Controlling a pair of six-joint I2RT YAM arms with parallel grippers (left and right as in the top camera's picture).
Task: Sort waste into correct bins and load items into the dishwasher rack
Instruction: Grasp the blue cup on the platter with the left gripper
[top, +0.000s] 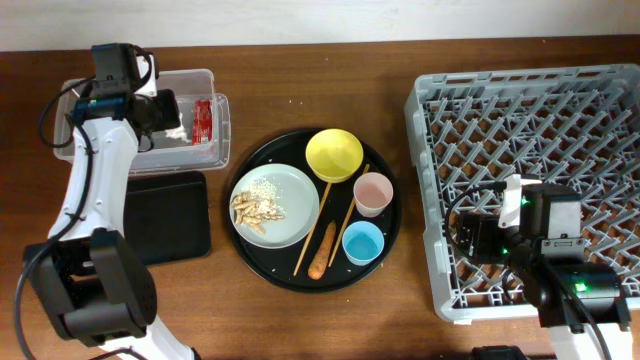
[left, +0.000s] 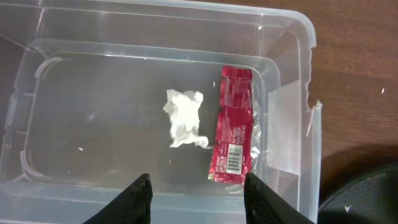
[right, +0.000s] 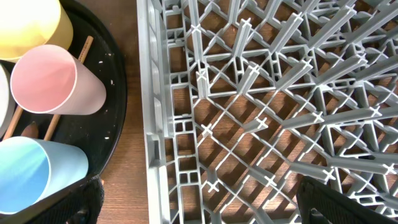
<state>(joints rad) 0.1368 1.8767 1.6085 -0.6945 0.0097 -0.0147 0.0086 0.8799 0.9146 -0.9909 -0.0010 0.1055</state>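
My left gripper is open and empty above the clear tub. In the tub lie the red wrapper, also in the overhead view, and the white tissue. The shallow black tray lies in front of the tub. On the round black tray are the yellow bowl, pink cup, blue cup, pale plate with food scraps, the chopsticks and the orange stick. My right gripper is open over the grey rack, at its front left part.
The brown wooden table carries everything. The round black tray sits between the tub and the rack. The right wrist view shows the pink cup, blue cup and yellow bowl just left of the rack edge.
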